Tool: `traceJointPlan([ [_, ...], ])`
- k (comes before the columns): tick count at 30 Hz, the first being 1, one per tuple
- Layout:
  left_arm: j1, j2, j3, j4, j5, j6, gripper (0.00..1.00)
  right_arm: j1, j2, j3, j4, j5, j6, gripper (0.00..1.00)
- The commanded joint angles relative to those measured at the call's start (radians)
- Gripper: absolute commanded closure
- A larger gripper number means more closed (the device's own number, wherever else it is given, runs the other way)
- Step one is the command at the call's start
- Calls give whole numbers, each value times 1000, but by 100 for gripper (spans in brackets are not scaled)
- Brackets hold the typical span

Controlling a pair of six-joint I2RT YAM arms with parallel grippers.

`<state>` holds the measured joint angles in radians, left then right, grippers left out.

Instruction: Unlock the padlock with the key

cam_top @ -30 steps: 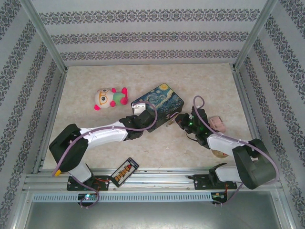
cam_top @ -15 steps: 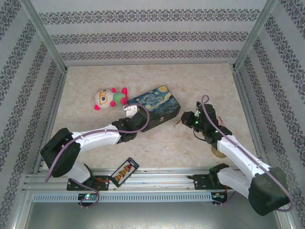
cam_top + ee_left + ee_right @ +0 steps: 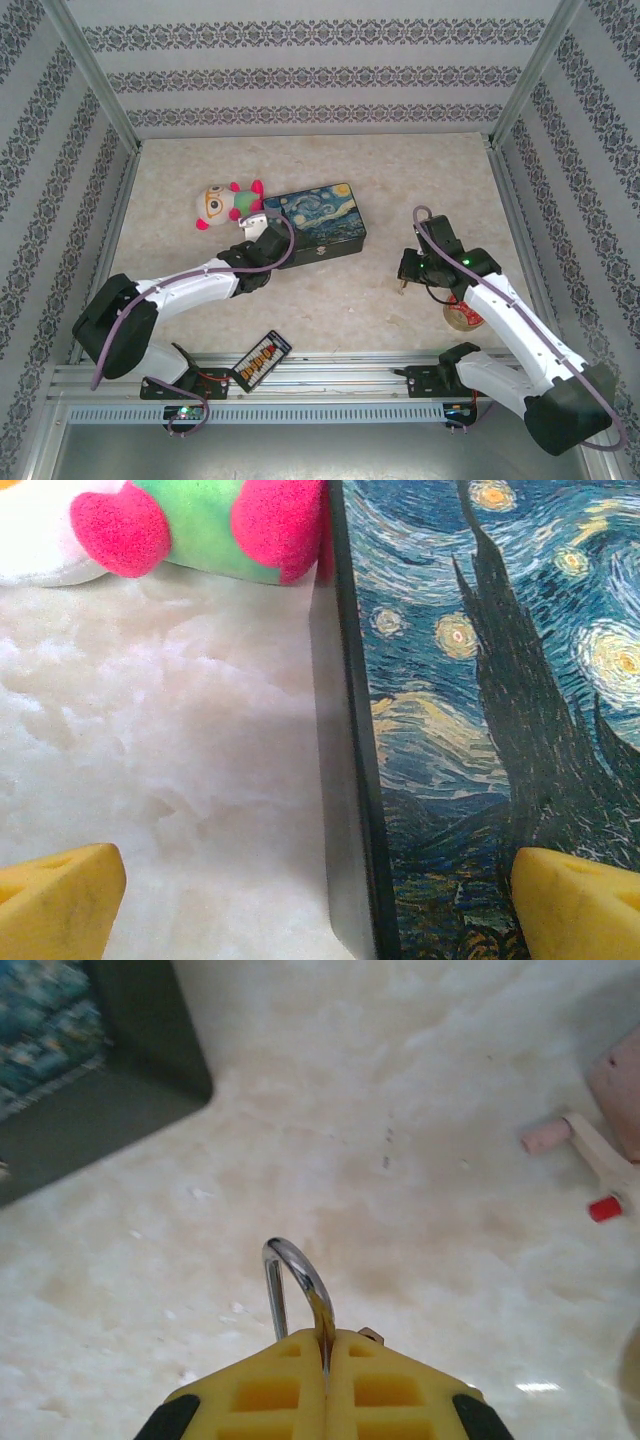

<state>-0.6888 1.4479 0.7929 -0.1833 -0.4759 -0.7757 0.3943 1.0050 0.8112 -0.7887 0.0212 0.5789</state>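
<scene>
My right gripper is shut on the padlock. Its thin silver shackle arches out from between the yellow fingers, and a brass corner peeks beside them. It hangs well above the marble table. In the top view the right gripper is to the right of the Starry-Night tin box and apart from it. The key is hidden. My left gripper is open and straddles the box's left edge, one yellow fingertip over the table and the other over the lid. The left gripper is also in the top view.
A plush toy lies against the box's left end, its pink feet touching the box. A small abacus-like toy lies at the near edge. A tape roll sits under the right arm. A pink wooden piece lies to the right.
The right gripper has pulled away from the box toward the right and near side with the padlock. The box has swung left and flatter, and the left gripper moved left with it.
</scene>
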Motion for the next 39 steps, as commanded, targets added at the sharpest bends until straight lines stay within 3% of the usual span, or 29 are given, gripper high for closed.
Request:
traceJointPlan([
  [1, 35, -18, -29, -4, -12, 56, 2, 35, 46, 43, -102, 111, -32, 100],
  [12, 45, -20, -1, 182, 167, 151, 2, 82, 267, 116, -127, 224, -39, 100],
  [19, 45, 31, 46, 225, 180, 162, 1, 92, 403, 166, -122, 231, -43, 100],
  [25, 55, 104, 78, 264, 202, 185, 1, 99, 397, 166, -28, 75, -56, 100],
  [32, 76, 199, 123, 346, 310, 231, 0, 138, 377, 151, 59, -116, -51, 100],
  [39, 84, 261, 198, 330, 362, 234, 1, 110, 404, 97, 182, -314, -70, 100],
])
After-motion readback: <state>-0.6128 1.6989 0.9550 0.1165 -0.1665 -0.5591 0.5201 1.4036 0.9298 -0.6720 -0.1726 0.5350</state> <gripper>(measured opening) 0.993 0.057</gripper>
